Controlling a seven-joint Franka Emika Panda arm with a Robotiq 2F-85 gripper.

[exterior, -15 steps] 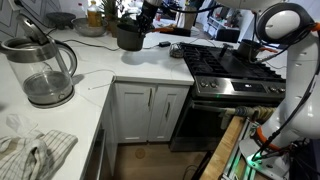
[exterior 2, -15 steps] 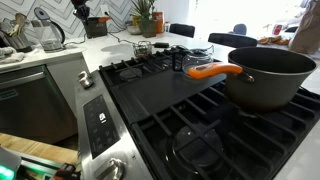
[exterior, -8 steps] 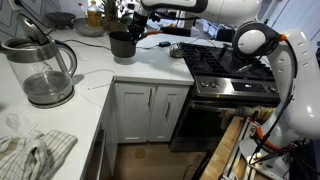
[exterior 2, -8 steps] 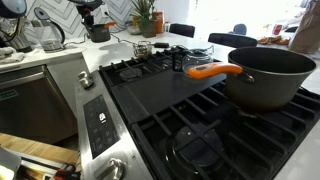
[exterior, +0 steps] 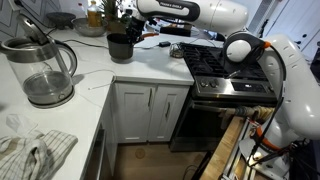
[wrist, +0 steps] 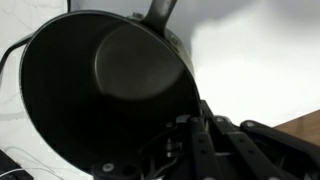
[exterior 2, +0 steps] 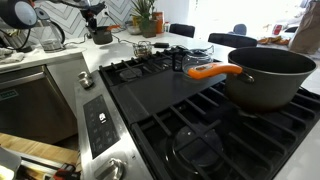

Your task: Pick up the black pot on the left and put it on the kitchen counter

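Setting down, by my read: black pot [exterior: 121, 46] is held just above the kitchen counter [exterior: 150, 66] surface, 9 o'clock from the stove [exterior: 228, 68]. Tool [wrist: 192, 128] is at its rim, 4 o'clock in wrist view. Clamped. Next: lower, open, lift straight clear.

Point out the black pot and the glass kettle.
Small matte black cylindrical pot [exterior: 121, 48]: in an exterior view, side wall.
Clear glass kettle [exterior: 45, 75]: in an exterior view, glass body.

The white arm [exterior: 190, 10] reaches far out, tool [exterior: 127, 30] pointing downward.
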